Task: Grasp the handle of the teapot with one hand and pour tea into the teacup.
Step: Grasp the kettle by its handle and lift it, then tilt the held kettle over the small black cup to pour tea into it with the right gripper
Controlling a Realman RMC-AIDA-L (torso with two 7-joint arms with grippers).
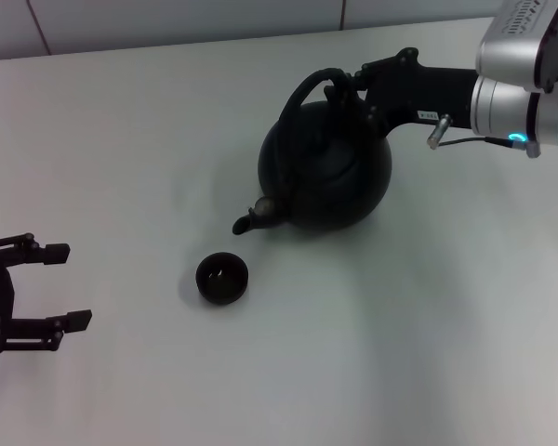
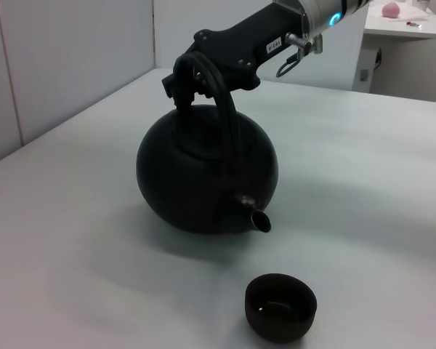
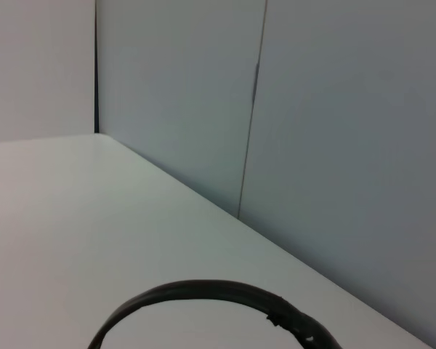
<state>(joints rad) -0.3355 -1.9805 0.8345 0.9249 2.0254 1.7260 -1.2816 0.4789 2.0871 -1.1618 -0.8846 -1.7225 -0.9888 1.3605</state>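
Your right claw (image 1: 339, 90) is clamped on the handle (image 1: 309, 90) of the teapot (image 1: 325, 167), at the pot's 1 o'clock in the head view. The teapot sits mid-surface, tilted, its spout (image 1: 245, 223) dipping toward 7 o'clock. The teacup (image 1: 222, 278) stands on the white surface (image 1: 400, 353) just beyond the spout tip, not touching it. Your left claw (image 1: 54, 287) rests at 9 o'clock, fingers spread wide, holding nothing.

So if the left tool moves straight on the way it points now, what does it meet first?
Probably the teacup, which lies nearest ahead of the open left tool, with the teapot behind it. Depth is unclear; it may pass over the low cup.
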